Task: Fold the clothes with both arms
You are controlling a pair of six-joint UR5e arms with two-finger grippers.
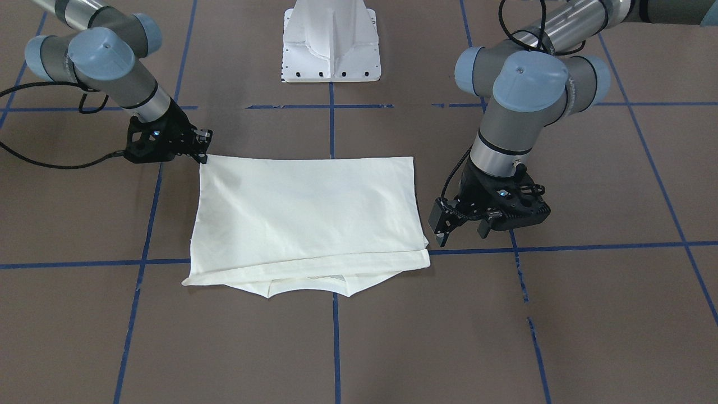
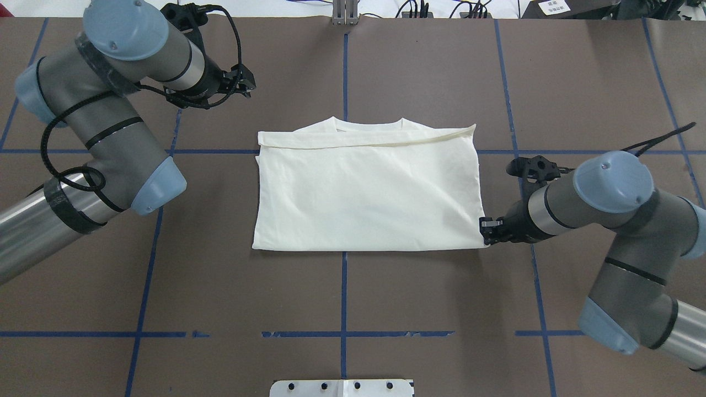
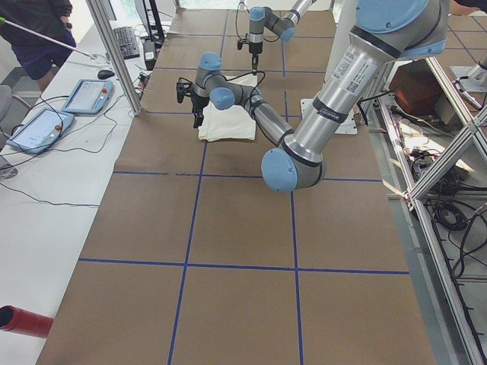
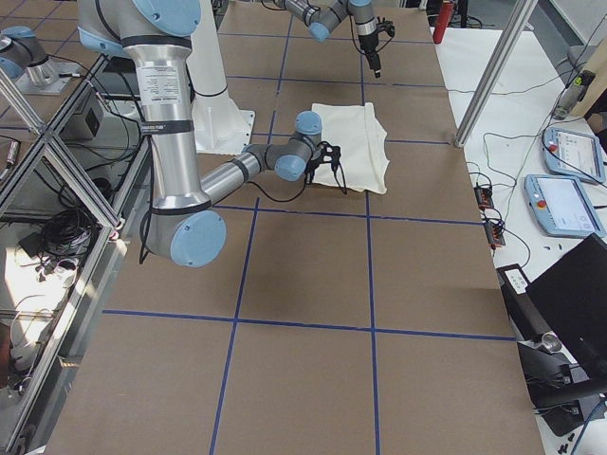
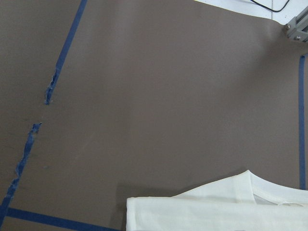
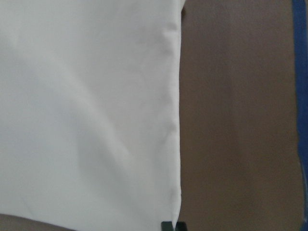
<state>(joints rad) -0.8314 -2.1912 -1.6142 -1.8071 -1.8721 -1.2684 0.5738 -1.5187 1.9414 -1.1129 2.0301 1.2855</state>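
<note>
One cream long-sleeved T-shirt, folded into a rectangle, lies mid brown worktop, its long axis left to right. The right arm's black fingers touch its near right corner; they grip it. The left arm's fingers hover parted off the far left corner.

Bright, even light from above here, and we get only soft, faint shadows on the table. The T-shirt reads near white, its creases just pale grey. Over to the right wrist view: the cloth is soft and out of focus, and we can't make out any weave. The left wrist view is sharper, a touch darker lower left. We catch a sheen on the left arm. Both side views stretch toward their edges, and a sunlit patch burns out beside the table.
</note>
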